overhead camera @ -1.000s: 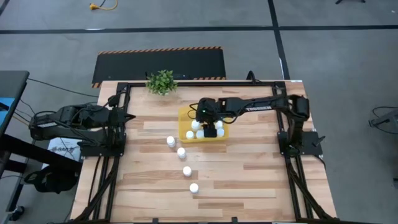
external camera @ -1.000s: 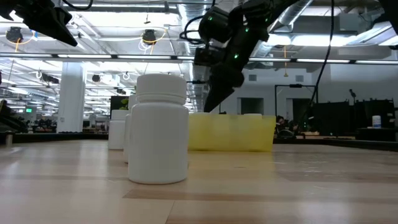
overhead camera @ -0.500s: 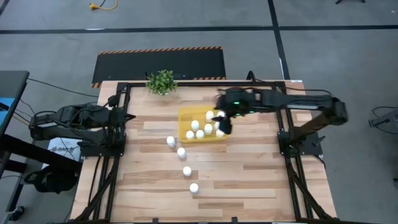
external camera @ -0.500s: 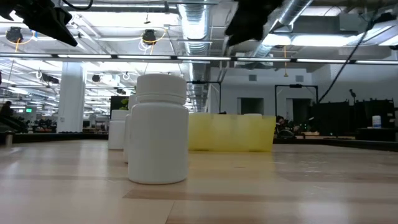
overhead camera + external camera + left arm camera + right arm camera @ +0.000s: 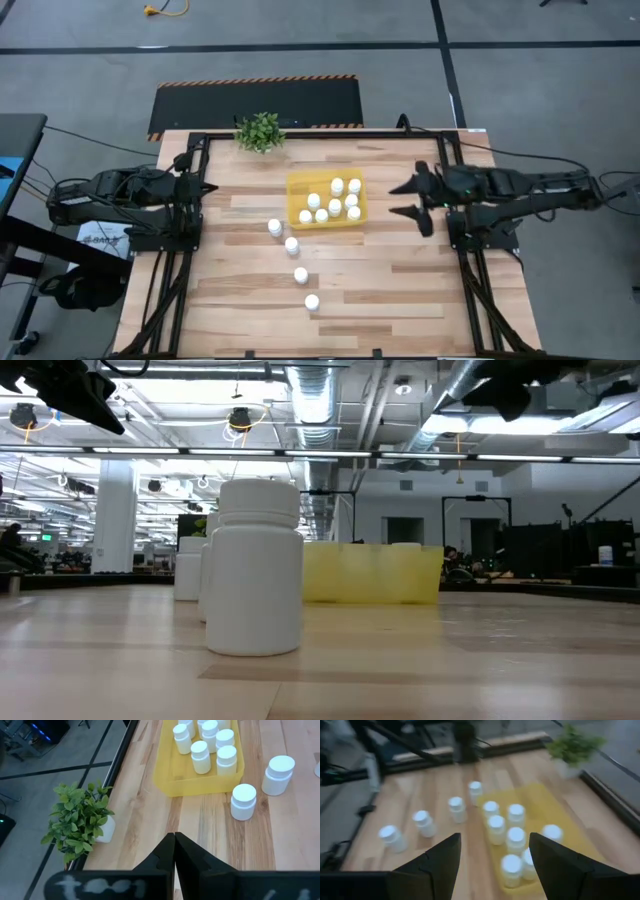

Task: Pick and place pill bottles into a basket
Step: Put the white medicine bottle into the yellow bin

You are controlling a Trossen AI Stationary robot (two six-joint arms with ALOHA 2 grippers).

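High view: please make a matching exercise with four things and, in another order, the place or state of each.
Things:
1. yellow tray
2. green plant
3. right hand
4. left hand

Places or states:
A. shut, at the table's left edge
B. holds eight white bottles
C. open and empty, right of the tray
D. at the table's far edge

Pairs: 1-B, 2-D, 3-C, 4-A
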